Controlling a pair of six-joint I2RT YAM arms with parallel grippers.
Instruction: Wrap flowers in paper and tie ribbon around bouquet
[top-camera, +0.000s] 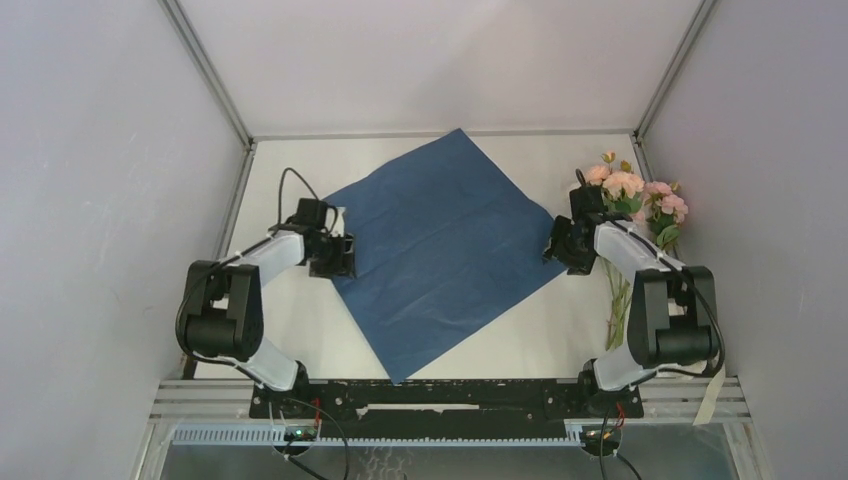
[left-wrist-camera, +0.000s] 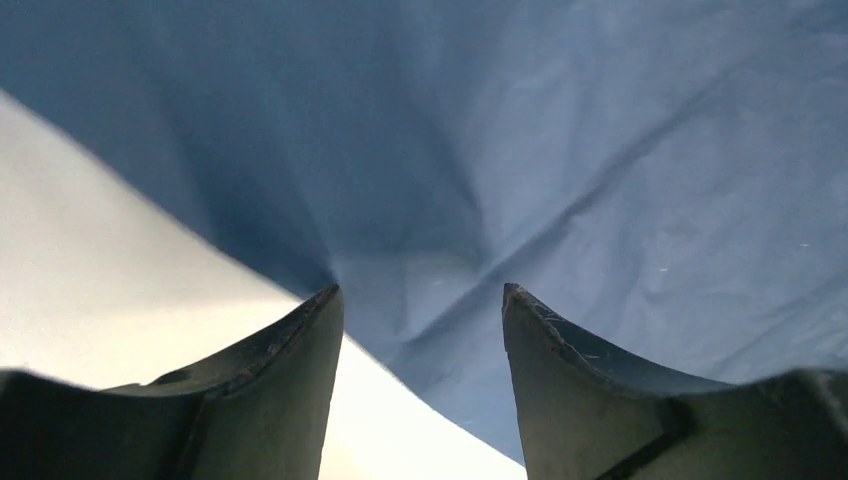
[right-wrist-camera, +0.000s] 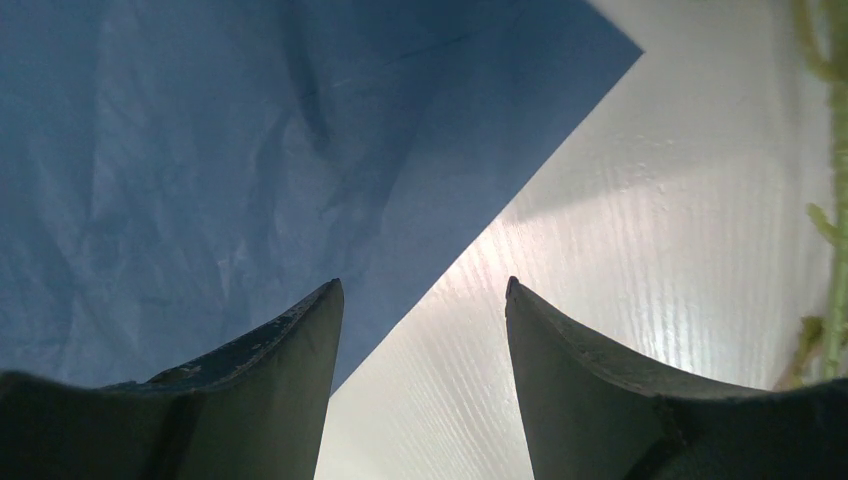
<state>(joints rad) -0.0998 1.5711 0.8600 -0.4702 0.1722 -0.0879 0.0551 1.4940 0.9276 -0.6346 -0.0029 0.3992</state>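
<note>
The paper (top-camera: 445, 245) lies flat as a diamond on the white table, dark navy face up. My left gripper (top-camera: 345, 256) is at its left corner. In the left wrist view that gripper (left-wrist-camera: 422, 290) is open, and the creased paper (left-wrist-camera: 600, 150) edge runs between its fingertips. My right gripper (top-camera: 553, 250) is at the paper's right corner. It is open (right-wrist-camera: 420, 283), with the paper (right-wrist-camera: 200, 150) edge under its left finger and running between the tips. The flowers (top-camera: 630, 190) lie to the right of it, blooms far, stems (right-wrist-camera: 835, 200) toward me. The ribbon is out of view.
The white table (top-camera: 290, 320) is closed in by grey walls on the left, right and back. A black rail (top-camera: 430, 395) with both arm bases runs along the near edge. The flower stems (top-camera: 615, 310) lie beside the right arm.
</note>
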